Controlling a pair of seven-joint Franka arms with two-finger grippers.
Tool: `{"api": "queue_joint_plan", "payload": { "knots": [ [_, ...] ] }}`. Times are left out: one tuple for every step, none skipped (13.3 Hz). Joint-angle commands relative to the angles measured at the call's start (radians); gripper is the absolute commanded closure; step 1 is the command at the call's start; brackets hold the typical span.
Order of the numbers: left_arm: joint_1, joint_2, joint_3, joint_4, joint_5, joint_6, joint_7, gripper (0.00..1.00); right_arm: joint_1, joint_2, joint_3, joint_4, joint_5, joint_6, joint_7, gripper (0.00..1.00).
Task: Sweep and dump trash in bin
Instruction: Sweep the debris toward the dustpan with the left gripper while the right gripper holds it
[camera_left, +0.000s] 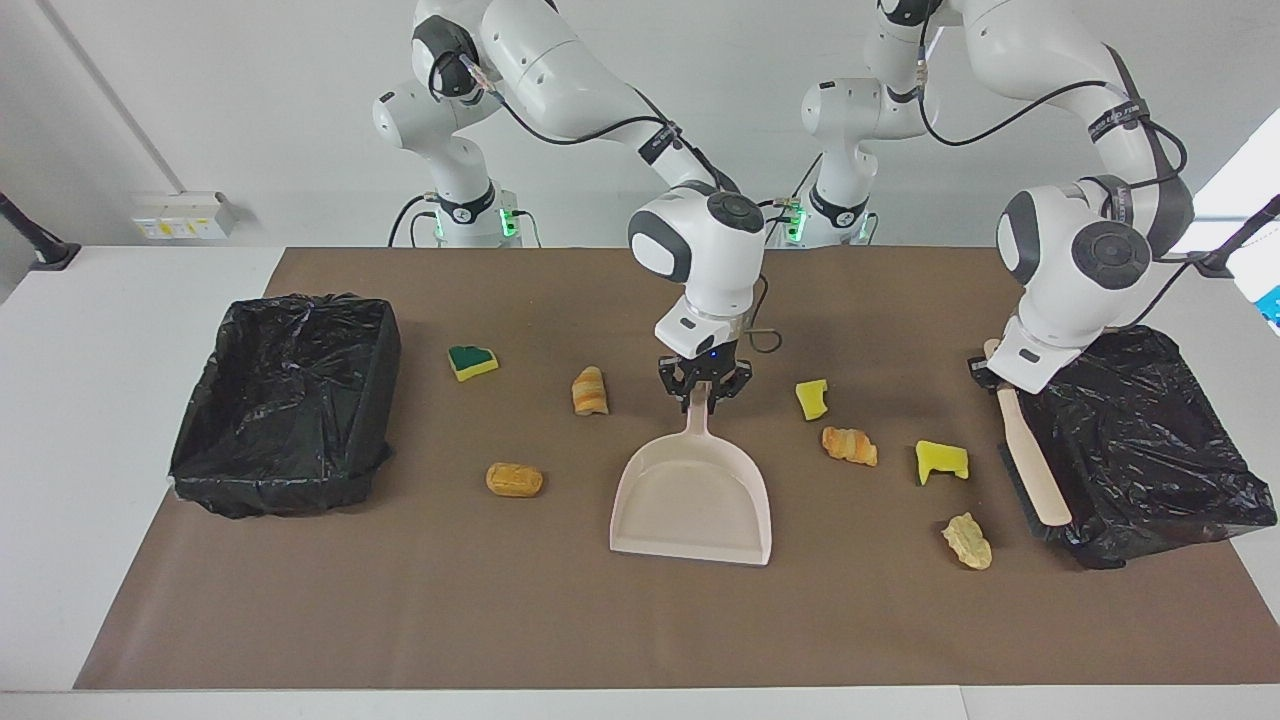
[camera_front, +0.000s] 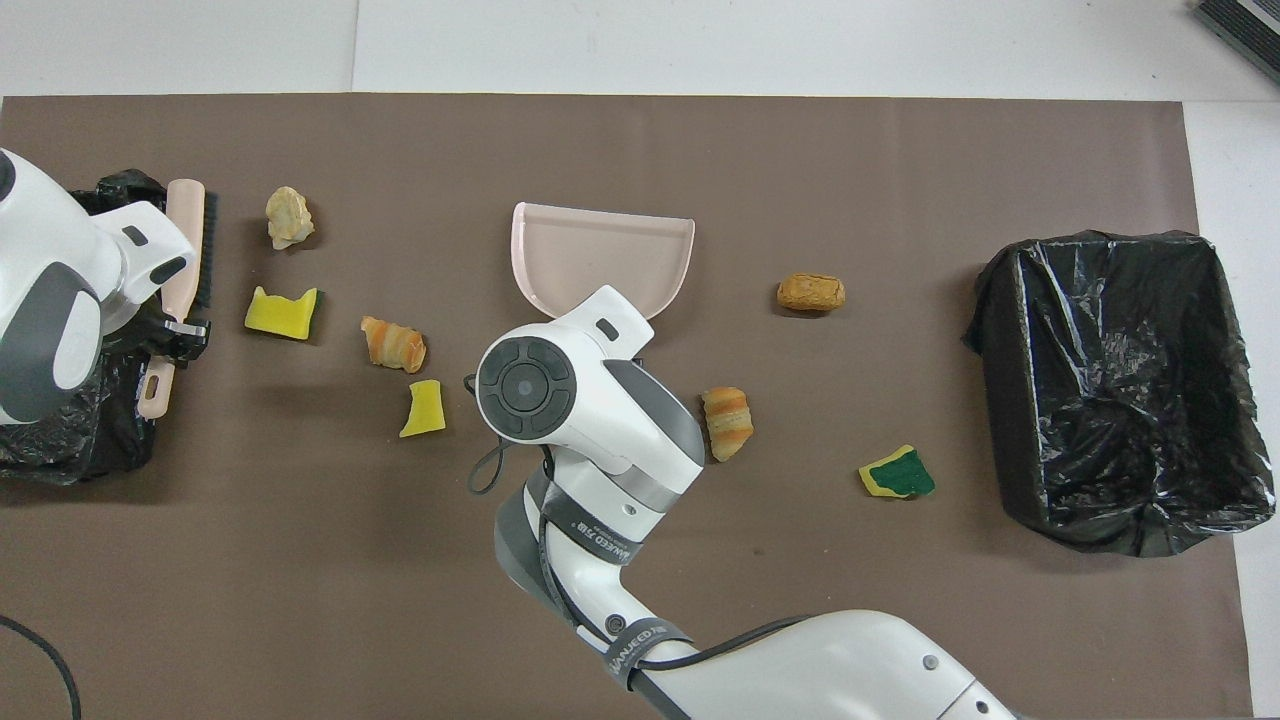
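Note:
Several trash scraps lie on the brown mat: a green-topped sponge (camera_left: 472, 361) (camera_front: 897, 473), two bread lumps (camera_left: 590, 390) (camera_left: 514, 479), a yellow sponge chunk (camera_left: 812, 399), a croissant-like lump (camera_left: 849, 445), another yellow sponge (camera_left: 941, 461) and a pale lump (camera_left: 967, 541). The beige dustpan (camera_left: 692, 500) (camera_front: 600, 262) lies flat at mid-table. My right gripper (camera_left: 703, 397) is closing on its handle. My left gripper (camera_left: 982, 368) (camera_front: 186, 330) is shut on the handle of a beige brush (camera_left: 1030, 460) (camera_front: 185, 240), which leans on a black bag.
A bin lined with a black bag (camera_left: 285, 400) (camera_front: 1120, 390) stands at the right arm's end of the table. A second black bag (camera_left: 1150, 450) (camera_front: 60, 440) sits at the left arm's end, under the left hand. The brown mat (camera_left: 600, 630) ends near the table's edges.

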Motion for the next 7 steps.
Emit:
{"api": "queue_joint_plan", "payload": {
  "knots": [
    [-0.007, 0.037, -0.005, 0.002, 0.008, 0.011, -0.019, 1.0, -0.013, -0.029, 0.007, -0.018, -0.027, -0.013, -0.018, 0.94],
    [-0.007, 0.029, -0.01, -0.03, -0.013, 0.016, -0.023, 1.0, -0.017, -0.038, 0.007, -0.019, -0.026, -0.017, -0.055, 1.0],
    [-0.007, 0.013, -0.013, -0.066, -0.034, 0.031, -0.027, 1.0, -0.026, -0.047, 0.007, -0.026, -0.024, -0.018, -0.099, 1.0],
    [-0.008, 0.0, -0.015, -0.092, -0.048, 0.03, -0.033, 1.0, -0.037, -0.064, 0.007, -0.032, -0.024, -0.02, -0.133, 1.0],
    [-0.018, -0.012, -0.027, -0.104, -0.053, 0.015, -0.049, 1.0, -0.06, -0.082, 0.008, -0.044, -0.02, -0.023, -0.184, 1.0],
    [-0.022, -0.015, -0.054, -0.107, -0.053, -0.007, -0.094, 1.0, -0.071, -0.095, 0.011, -0.055, -0.012, -0.023, -0.282, 1.0],
    [-0.022, -0.024, -0.091, -0.119, -0.054, -0.024, -0.141, 1.0, -0.091, -0.11, 0.011, -0.056, -0.007, -0.033, -0.396, 1.0]
  ]
}}
